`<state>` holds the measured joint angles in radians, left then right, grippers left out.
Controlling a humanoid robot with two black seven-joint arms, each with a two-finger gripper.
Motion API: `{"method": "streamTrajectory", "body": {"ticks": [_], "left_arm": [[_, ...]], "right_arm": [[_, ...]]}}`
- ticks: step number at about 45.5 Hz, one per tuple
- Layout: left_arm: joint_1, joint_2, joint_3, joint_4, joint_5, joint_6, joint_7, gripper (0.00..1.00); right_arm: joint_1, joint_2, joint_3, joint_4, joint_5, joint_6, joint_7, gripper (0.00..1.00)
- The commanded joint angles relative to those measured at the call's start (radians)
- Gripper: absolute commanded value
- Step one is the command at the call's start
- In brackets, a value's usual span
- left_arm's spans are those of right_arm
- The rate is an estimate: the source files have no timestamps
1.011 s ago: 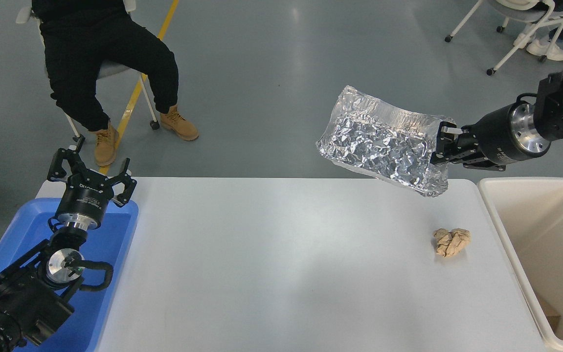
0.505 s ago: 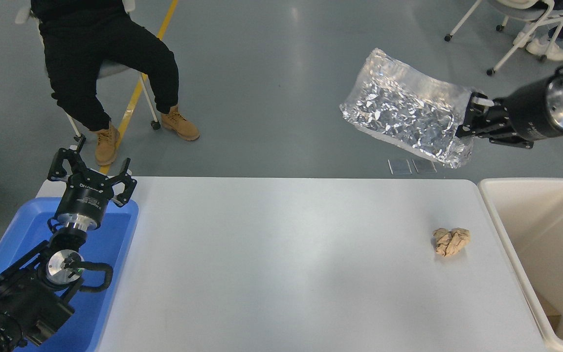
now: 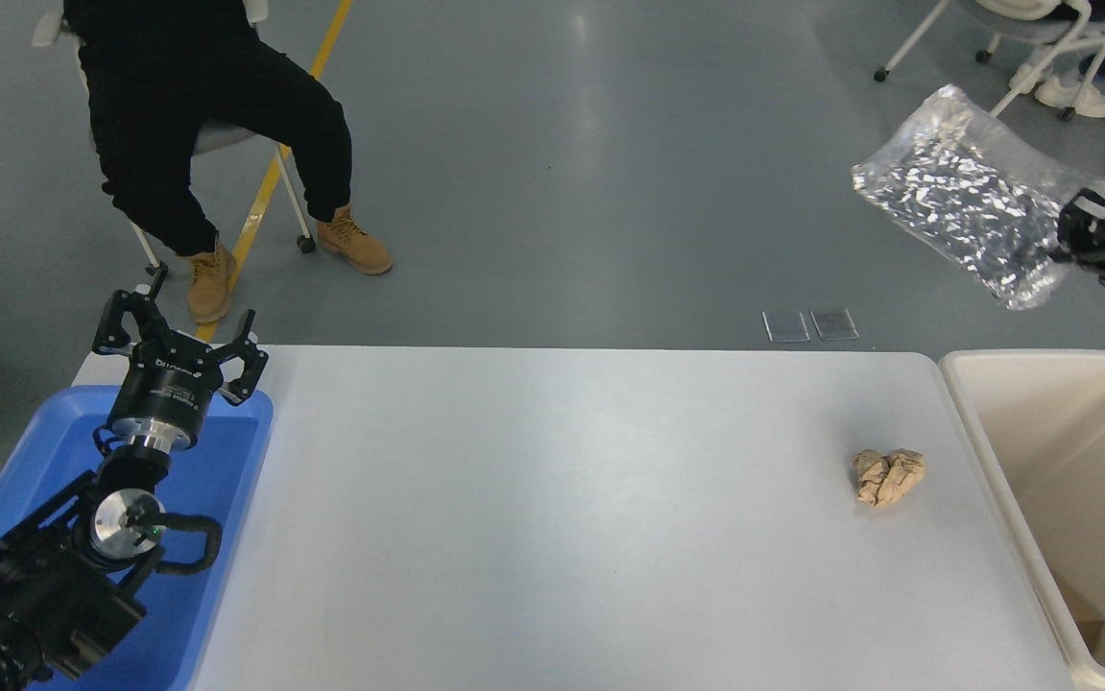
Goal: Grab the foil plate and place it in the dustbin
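Observation:
The foil plate (image 3: 970, 195) is a shiny crinkled silver tray, held tilted high in the air at the upper right, beyond the table's far right corner. My right gripper (image 3: 1075, 235) comes in from the right edge and is shut on the plate's right end. The plate hangs up and left of the dustbin (image 3: 979, 408), a cream bin standing at the table's right end. My left gripper (image 3: 178, 336) is parked open at the lower left over a blue tray.
A crumpled tan paper ball (image 3: 888, 476) lies on the white table (image 3: 552, 518) near the bin. The blue tray (image 3: 230, 461) sits at the left. A person sits on a chair (image 3: 216, 134) beyond the far left. Brown scrap lies in the bin's bottom.
My right arm has swung up and to the right with the foil plate, from above the table's far edge to near the picture's right edge. The left arm has not moved.

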<state>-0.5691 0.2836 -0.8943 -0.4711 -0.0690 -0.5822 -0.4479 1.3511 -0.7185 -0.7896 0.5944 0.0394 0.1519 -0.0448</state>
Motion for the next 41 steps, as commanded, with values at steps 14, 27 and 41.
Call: {"method": "streamTrajectory", "body": {"ticks": [14, 27, 41], "left_arm": [[0.0, 0.0, 0.0, 0.0, 0.0, -0.001, 0.0, 0.99], [0.0, 0.0, 0.0, 0.0, 0.0, -0.001, 0.0, 0.99], [0.0, 0.0, 0.0, 0.0, 0.0, 0.001, 0.0, 0.99]], "right_arm": [[-0.401, 0.047, 0.101, -0.131, 0.249, -0.347, -0.003, 0.0], [-0.612, 0.094, 0.312, -0.157, 0.251, -0.442, -0.003, 0.0], [-0.696, 0.152, 0.346, -0.189, 0.252, -0.469, -0.001, 0.45]]}}
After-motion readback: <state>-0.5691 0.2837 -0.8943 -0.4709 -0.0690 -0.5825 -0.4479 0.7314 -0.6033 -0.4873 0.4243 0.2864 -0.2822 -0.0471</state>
